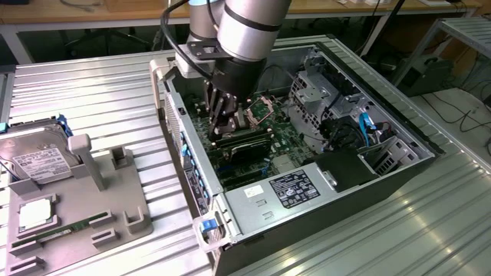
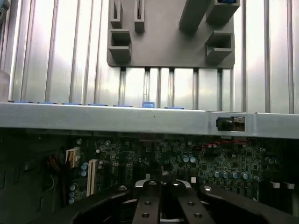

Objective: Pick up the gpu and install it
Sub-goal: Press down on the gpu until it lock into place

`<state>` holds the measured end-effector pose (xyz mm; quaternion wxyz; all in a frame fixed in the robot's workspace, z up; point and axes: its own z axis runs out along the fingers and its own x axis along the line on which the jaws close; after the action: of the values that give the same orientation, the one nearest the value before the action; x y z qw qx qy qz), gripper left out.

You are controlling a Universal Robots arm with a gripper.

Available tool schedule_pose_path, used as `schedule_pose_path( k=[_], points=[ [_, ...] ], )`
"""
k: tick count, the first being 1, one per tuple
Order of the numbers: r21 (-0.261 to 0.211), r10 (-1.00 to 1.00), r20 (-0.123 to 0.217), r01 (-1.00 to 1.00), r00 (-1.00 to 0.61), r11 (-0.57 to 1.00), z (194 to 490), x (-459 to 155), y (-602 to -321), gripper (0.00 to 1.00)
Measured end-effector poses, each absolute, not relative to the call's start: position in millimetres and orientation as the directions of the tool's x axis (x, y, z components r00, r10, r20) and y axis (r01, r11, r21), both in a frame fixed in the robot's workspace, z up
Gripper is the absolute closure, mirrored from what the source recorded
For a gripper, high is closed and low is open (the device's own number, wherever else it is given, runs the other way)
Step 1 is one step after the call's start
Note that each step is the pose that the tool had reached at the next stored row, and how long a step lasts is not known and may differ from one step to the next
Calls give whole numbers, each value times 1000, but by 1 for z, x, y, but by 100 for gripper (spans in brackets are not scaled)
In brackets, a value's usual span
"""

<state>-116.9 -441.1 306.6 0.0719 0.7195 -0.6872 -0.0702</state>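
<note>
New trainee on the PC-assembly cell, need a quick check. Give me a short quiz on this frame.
1. True or false: the gpu lies in the grey fixture.
2. Where is the pincer? A: above the fixture. B: down inside the open computer case. C: raised clear of everything.
3. What boxy silver part with a white label stands in the fixture, at the exterior view's left?

Key:
1. False: it is in the case, at the shut pincer, over the motherboard.
2. B.
3. The hard drive.
</note>
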Motion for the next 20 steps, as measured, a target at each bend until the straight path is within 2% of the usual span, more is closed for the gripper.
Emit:
schedule_pose_path(
  k=[5,12,20],
  points=[
    [280,-999,-6,-959,45,-45,306,-117,-441,89],
    [309,-999,-7,-950,42,-42,298,-110,-436,89],
    [311,-999,-7,-950,40,-41,295,-112,-432,89]
  ],
)
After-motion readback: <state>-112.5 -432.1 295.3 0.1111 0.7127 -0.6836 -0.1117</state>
